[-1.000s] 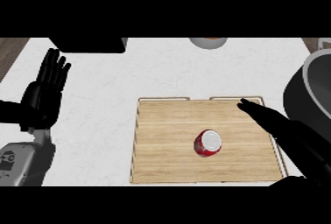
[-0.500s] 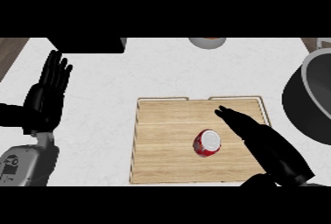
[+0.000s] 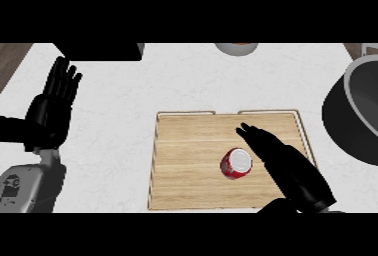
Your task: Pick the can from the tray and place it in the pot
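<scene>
A red can [image 3: 236,164] with a white top stands near the middle of the wooden tray [image 3: 184,145]. My right hand [image 3: 277,152] lies over the tray just right of the can, fingers straight and pointing away, close beside the can; I cannot tell if it touches. The dark pot [image 3: 356,120] shows partly at the right edge. My left hand [image 3: 53,102] rests open with fingers up at the left, over the white counter.
A black block [image 3: 100,51] sits at the back left. A grey bowl-like object [image 3: 236,48] peeks in at the back centre. White counter surrounds the tray, with a wood-toned strip at the far left edge.
My right hand has moved left across the tray, from its right edge to right beside the can. The can and left hand have stayed in place.
</scene>
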